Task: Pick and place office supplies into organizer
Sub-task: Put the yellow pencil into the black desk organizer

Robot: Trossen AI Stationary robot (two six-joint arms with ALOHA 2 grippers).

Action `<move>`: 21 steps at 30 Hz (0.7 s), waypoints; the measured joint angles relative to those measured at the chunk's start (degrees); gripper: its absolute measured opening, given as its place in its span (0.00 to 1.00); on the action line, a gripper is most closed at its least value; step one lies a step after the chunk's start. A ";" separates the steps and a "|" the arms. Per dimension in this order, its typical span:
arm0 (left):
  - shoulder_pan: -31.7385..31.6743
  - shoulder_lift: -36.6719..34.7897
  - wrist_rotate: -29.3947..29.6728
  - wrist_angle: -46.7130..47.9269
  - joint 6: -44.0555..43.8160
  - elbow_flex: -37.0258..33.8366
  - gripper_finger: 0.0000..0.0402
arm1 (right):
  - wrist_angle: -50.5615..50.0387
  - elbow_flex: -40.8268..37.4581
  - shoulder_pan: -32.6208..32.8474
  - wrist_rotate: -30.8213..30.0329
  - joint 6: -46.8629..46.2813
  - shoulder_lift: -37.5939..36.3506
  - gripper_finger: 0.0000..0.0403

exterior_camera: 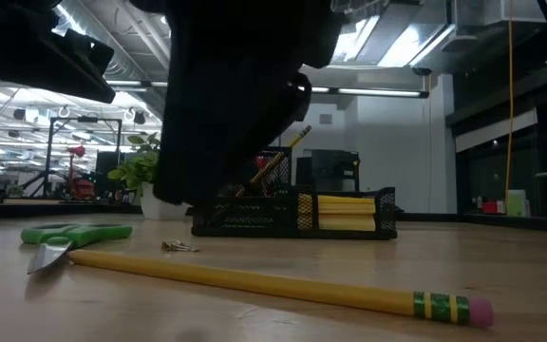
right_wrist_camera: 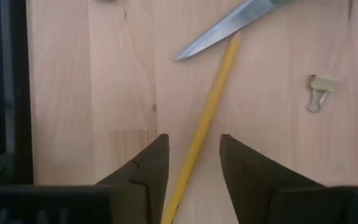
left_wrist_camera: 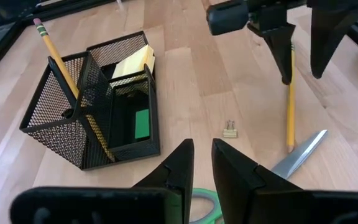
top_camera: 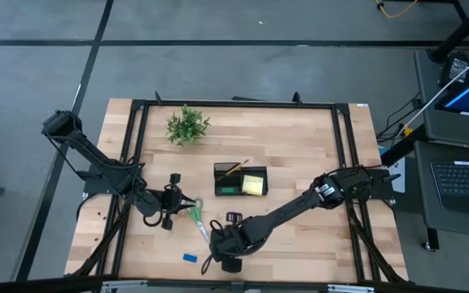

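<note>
A yellow pencil point(right_wrist_camera: 213, 93) lies flat on the wooden table, its eraser end point(exterior_camera: 478, 309) toward the near edge. My right gripper point(right_wrist_camera: 192, 138) hangs over it, pointing steeply down, open, with one finger on each side of the shaft and wood showing in both gaps. The green-handled scissors point(top_camera: 195, 213) lie flat beside it, blade tip point(right_wrist_camera: 185, 55) close to the pencil's far end. My left gripper point(left_wrist_camera: 203, 146) hovers above the scissors' handle point(left_wrist_camera: 201, 202), fingers a narrow gap apart with nothing between them. The black mesh organizer point(top_camera: 240, 181) holds a sticky-note pad point(left_wrist_camera: 132, 62), a green block point(left_wrist_camera: 142, 123) and a pencil point(left_wrist_camera: 58, 62).
A small binder clip point(left_wrist_camera: 230, 129) lies between the organizer and the pencil. A blue block point(top_camera: 189, 257) sits near the table's front edge. A leafy plant point(top_camera: 187, 126) stands at the back left. Black frame rails point(top_camera: 234, 104) run along the table's edges.
</note>
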State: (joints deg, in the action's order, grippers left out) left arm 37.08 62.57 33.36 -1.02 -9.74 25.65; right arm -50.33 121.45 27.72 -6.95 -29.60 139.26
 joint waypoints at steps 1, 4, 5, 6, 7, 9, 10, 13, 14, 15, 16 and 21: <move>0.00 0.00 0.00 0.00 -0.04 0.00 0.13 | 0.13 0.02 -0.01 -0.06 -0.19 0.19 0.36; 0.00 0.00 0.02 0.00 -0.04 0.00 0.13 | 0.20 0.02 0.09 -0.43 -0.09 1.55 0.37; 0.00 0.00 0.02 0.00 -0.06 0.00 0.13 | 0.05 0.00 0.14 -0.43 0.08 2.04 0.37; 0.00 0.00 0.02 0.00 -0.15 0.00 0.13 | -0.48 -0.02 0.14 -0.43 0.08 2.50 0.37; 0.00 0.00 0.02 -0.04 -0.15 0.00 0.13 | -0.56 -0.02 0.12 -0.43 0.04 2.90 0.37; 0.00 0.00 0.02 -0.02 -0.15 0.00 0.13 | -0.90 -0.02 -0.10 -0.46 -0.03 3.08 0.37; 0.00 0.00 0.02 -0.04 -0.15 0.00 0.14 | -1.22 -0.02 -0.21 -0.51 -0.05 3.08 0.37; 0.00 0.00 0.03 -0.05 -0.17 0.00 0.14 | -1.86 -0.02 -0.53 -0.85 -0.20 3.17 0.37; 0.00 0.00 0.04 -0.09 -0.15 0.00 0.14 | -2.45 0.00 -0.58 -0.91 -0.10 3.17 0.37; 0.00 0.00 0.02 -0.07 -0.15 0.00 0.14 | -3.26 0.00 -0.66 -1.03 0.03 3.17 0.37; 0.00 0.00 0.02 -0.07 -0.17 0.00 0.14 | -3.98 0.01 -0.69 -1.04 0.08 3.17 0.37; 0.00 0.00 0.04 -0.09 -0.15 0.00 0.13 | -10.38 0.13 -0.78 -1.12 3.62 3.08 0.37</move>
State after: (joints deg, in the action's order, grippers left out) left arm 37.08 62.56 33.41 -1.10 -9.89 25.65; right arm -60.72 121.58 26.94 -8.07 -25.98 142.34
